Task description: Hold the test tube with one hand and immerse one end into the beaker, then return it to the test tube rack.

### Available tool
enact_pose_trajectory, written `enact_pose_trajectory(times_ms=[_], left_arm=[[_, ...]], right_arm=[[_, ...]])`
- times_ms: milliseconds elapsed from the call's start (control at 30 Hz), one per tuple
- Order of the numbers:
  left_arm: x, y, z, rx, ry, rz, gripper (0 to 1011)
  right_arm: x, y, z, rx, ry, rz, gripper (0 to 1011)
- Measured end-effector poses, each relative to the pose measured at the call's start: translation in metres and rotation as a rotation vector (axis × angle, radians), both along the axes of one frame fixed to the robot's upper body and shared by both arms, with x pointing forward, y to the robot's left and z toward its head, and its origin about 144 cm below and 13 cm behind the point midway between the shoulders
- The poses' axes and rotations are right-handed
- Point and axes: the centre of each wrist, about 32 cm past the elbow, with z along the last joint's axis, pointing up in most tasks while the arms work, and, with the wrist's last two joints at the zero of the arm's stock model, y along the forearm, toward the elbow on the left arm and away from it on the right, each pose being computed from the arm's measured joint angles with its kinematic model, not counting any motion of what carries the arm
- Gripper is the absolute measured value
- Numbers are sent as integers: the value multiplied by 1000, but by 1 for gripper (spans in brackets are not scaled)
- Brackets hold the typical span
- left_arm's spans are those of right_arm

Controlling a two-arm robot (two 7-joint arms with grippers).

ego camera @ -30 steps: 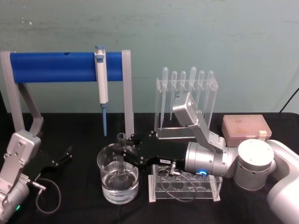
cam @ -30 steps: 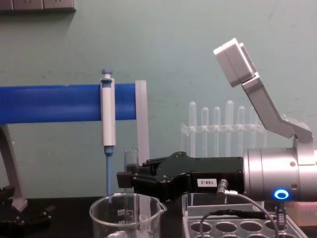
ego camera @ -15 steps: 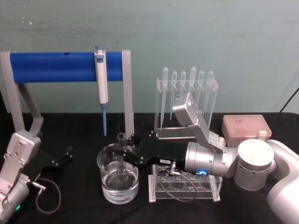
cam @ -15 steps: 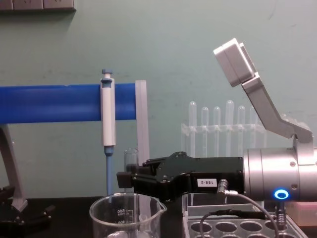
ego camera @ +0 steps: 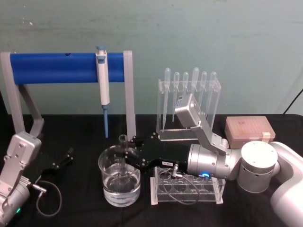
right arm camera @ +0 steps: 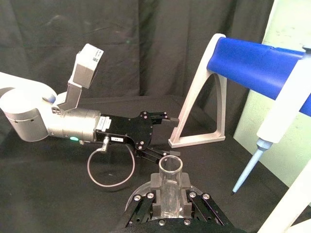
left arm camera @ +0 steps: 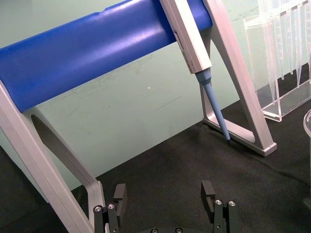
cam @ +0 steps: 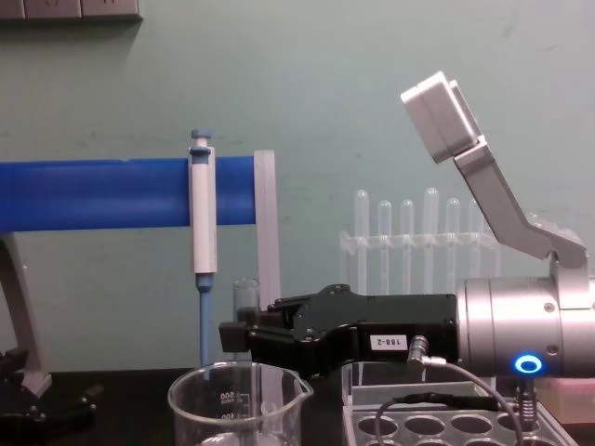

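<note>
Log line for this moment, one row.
right pincer: shut on test tube | test tube: lower end inside beaker | left pincer: open, parked

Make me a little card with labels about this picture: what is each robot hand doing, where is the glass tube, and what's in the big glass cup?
Right gripper: shut on the test tube, reaching over the beaker
Tube position: upright, lower end down inside the beaker, seemingly in the clear liquid
Beaker contents: partly filled with the clear liquid
Test tube rack: beside the beaker, on the robot's right
Left gripper: open, idle, low on the robot's left
</note>
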Motion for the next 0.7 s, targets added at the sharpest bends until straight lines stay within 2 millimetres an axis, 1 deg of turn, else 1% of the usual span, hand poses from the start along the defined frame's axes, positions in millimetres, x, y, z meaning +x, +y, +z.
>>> enact_pose_trajectory(times_ms=[700], left_arm=[[0, 0, 0, 0, 0, 0, 1000]], right_arm=[[0, 0, 0, 0, 0, 0, 224]])
